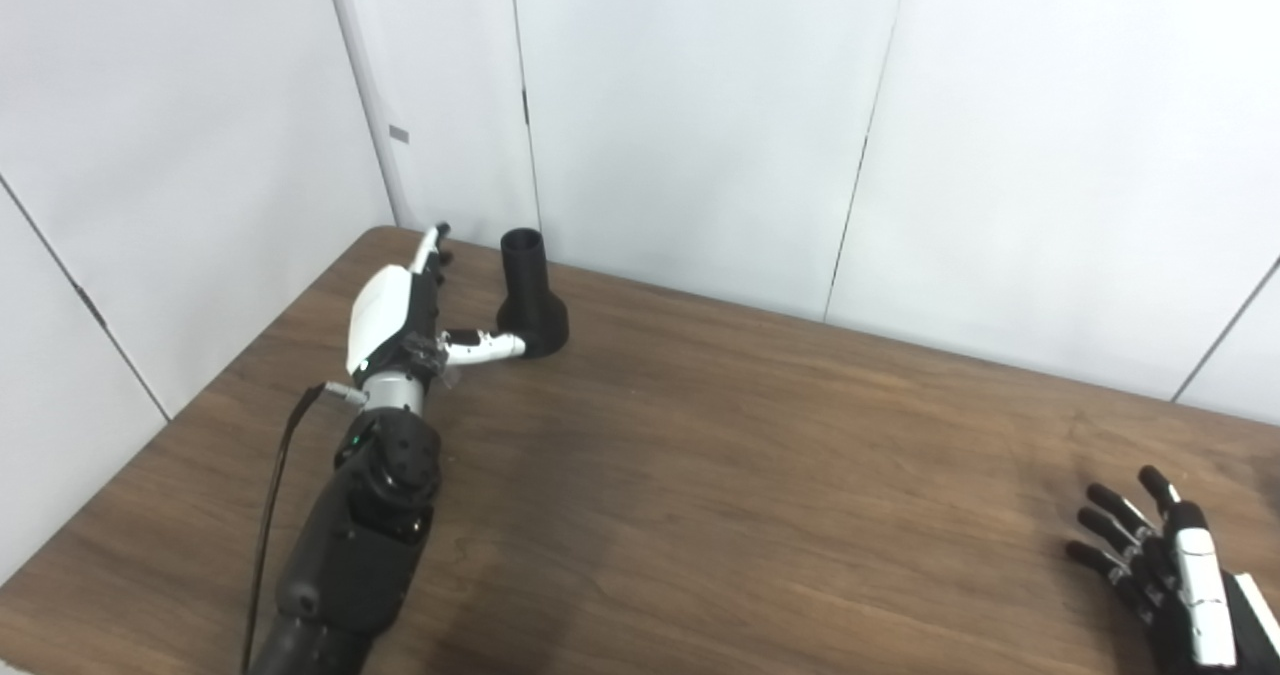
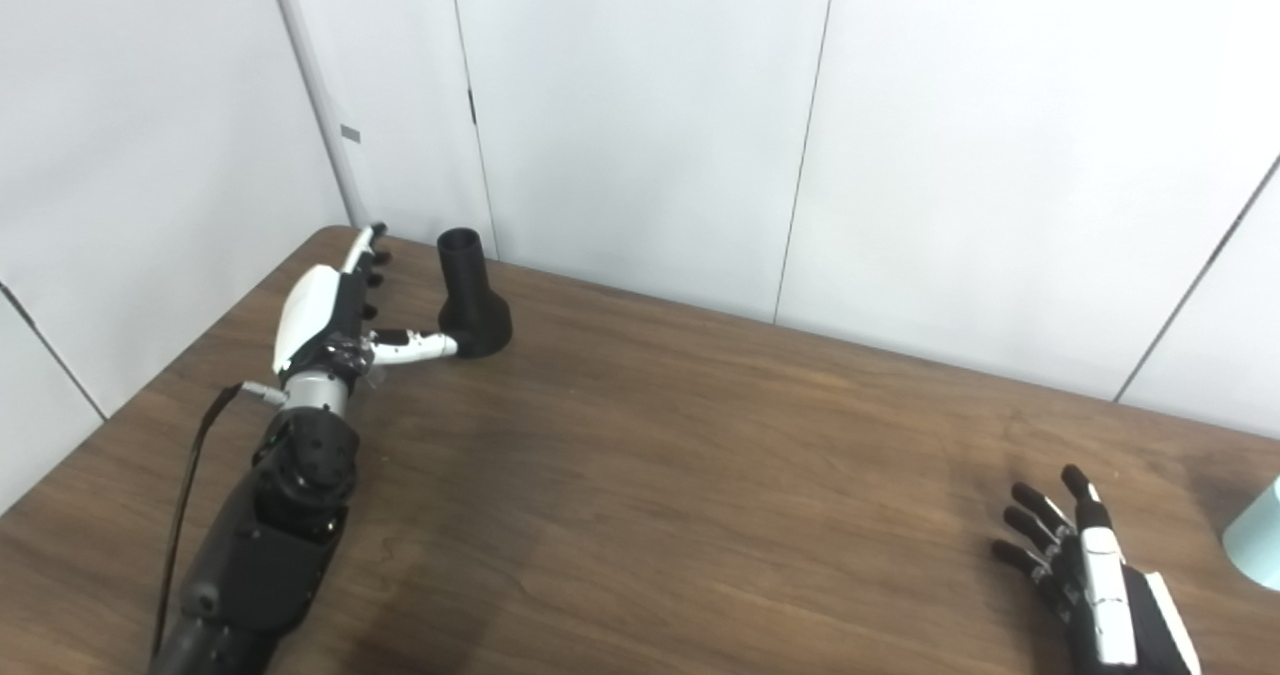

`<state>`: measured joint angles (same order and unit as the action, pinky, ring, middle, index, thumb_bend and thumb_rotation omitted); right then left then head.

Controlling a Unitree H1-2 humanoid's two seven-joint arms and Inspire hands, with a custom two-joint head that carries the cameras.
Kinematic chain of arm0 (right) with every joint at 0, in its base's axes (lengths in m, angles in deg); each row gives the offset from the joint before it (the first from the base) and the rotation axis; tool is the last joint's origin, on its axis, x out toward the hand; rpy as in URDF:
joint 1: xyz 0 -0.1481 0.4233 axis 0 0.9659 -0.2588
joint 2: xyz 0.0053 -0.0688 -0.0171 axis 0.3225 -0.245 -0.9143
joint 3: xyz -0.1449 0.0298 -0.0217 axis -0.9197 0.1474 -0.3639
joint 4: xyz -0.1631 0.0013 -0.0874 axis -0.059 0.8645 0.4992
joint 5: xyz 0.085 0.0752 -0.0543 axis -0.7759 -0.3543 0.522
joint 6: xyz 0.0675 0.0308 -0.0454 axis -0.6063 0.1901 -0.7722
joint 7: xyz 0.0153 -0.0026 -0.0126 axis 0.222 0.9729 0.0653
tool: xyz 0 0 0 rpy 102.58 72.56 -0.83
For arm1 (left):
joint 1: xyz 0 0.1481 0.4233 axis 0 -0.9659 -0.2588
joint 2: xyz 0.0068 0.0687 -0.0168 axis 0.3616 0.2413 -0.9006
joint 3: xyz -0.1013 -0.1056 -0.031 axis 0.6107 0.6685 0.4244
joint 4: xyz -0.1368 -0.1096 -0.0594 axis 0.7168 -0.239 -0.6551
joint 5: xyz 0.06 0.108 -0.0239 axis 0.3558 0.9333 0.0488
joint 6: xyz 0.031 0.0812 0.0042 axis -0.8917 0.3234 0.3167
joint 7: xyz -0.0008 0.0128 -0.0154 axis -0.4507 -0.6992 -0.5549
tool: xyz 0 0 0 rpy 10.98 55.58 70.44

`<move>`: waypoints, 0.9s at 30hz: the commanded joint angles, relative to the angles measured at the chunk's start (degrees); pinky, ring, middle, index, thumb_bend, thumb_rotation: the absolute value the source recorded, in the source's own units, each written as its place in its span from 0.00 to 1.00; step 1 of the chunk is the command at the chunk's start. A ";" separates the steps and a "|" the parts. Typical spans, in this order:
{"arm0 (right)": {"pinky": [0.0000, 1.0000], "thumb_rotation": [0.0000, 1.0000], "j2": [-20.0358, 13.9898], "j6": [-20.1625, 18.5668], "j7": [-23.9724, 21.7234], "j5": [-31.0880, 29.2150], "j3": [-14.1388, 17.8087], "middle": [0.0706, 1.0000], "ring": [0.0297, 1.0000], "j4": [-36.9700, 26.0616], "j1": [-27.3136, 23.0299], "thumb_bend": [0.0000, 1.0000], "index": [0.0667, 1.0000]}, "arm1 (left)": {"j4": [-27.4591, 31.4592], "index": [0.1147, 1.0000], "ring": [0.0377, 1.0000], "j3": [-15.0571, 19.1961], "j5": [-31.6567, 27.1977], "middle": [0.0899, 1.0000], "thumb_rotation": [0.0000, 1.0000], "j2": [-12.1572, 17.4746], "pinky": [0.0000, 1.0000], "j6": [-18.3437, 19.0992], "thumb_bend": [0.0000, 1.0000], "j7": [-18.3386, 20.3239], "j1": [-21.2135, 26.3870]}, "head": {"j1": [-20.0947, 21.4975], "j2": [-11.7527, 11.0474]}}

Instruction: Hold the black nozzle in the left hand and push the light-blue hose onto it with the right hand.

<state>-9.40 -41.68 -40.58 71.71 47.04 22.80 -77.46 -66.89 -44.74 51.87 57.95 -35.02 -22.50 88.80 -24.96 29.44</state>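
Note:
The black nozzle [image 1: 531, 295] stands upright on the wooden table [image 1: 700, 455] near the far left corner, narrow end up. My left hand [image 1: 405, 310] is open just left of it, fingers stretched toward the wall, thumb reaching to the nozzle's wide base. It holds nothing. My right hand [image 1: 1165, 565] is open and empty, resting low at the right front of the table. The light-blue hose [image 2: 1258, 540] shows only as a pale blue end at the right edge of the right eye view, to the right of my right hand.
White wall panels [image 1: 700, 105] stand close behind the table's far edge and along its left side. A black cable [image 1: 275, 495] hangs along my left forearm.

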 commanded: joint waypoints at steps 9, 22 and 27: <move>0.74 1.00 -0.70 -0.11 -0.29 1.41 -0.68 0.86 0.86 -1.63 0.76 0.28 1.00 | -5.96 0.90 0.91 -4.64 0.27 0.92 0.39 4.54 0.84 2.74 1.00 3.60 7.78 | 0.43 0.55; 0.69 1.00 -1.16 0.98 -0.21 5.48 -2.13 0.85 0.83 -3.24 1.71 0.34 0.99 | -14.48 0.94 1.00 -8.44 2.28 0.99 0.37 5.84 1.00 4.21 1.00 2.10 12.11 | 0.99 0.56; 0.69 1.00 -0.75 -0.46 -0.40 4.25 -1.69 0.85 0.83 -4.21 1.81 0.29 1.00 | -16.29 0.94 1.00 -10.38 2.95 0.99 0.37 6.43 1.00 3.46 1.00 1.85 12.66 | 1.14 0.78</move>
<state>-9.81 -41.74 -40.39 76.20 45.42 20.01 -75.91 -83.40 -54.96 53.14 62.24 -30.62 -19.08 98.40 -23.91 30.15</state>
